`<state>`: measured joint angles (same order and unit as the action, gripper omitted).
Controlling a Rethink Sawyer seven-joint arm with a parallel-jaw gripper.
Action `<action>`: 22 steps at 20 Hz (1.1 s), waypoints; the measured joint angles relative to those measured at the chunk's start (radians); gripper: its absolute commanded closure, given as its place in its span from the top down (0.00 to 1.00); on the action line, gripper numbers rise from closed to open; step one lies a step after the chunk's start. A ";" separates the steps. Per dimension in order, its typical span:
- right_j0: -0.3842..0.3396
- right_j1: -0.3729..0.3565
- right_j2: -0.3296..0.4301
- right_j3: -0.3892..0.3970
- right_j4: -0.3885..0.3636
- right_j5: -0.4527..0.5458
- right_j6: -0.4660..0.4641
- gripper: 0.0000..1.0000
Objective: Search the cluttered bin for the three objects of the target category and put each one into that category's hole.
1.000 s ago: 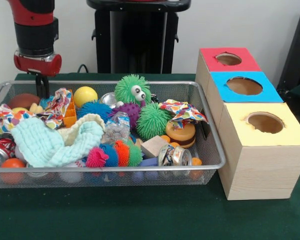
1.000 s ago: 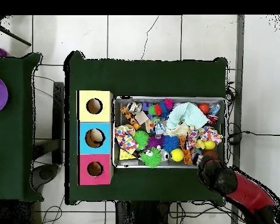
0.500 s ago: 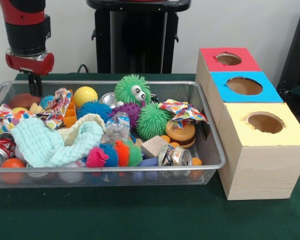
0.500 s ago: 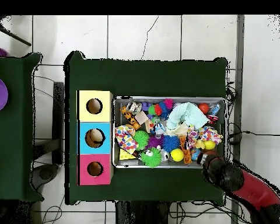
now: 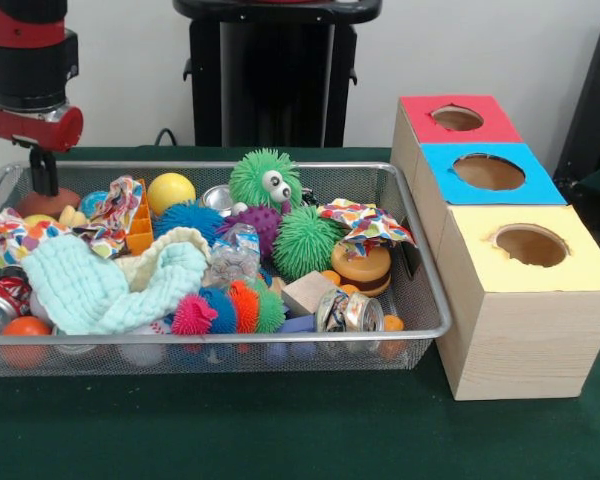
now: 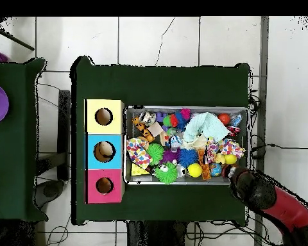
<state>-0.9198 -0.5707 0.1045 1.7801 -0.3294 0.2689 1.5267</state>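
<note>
Robot arm (image 5: 25, 60) on screen now: red section at top, fat black cylinder band below it, then a red collar w/ rounded lower lip, glossy, light catching the rim. Under the collar a slim black stem, the gripper (image 5: 44, 172), narrow and dark, fingers can't be made out. No cables or markings visible on this side. From overhead the arm (image 6: 272, 204) reads as a red sleeve-like link running into a round black end cap w/ mottled grey highlights.
</note>
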 measured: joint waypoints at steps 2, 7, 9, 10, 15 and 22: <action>0.000 0.000 0.001 -0.013 0.000 0.000 0.000 0.00; 0.000 0.000 0.007 -0.040 0.000 0.000 0.000 0.00; 0.001 0.002 0.007 -0.048 0.001 0.000 0.000 0.00; 0.001 0.003 0.008 -0.052 0.002 0.000 0.000 0.00; 0.005 0.017 0.008 -0.063 0.006 0.000 0.000 0.00; 0.020 0.027 0.008 -0.064 0.019 0.000 0.000 0.00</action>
<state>-0.8997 -0.5433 0.1122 1.7164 -0.3105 0.2689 1.5267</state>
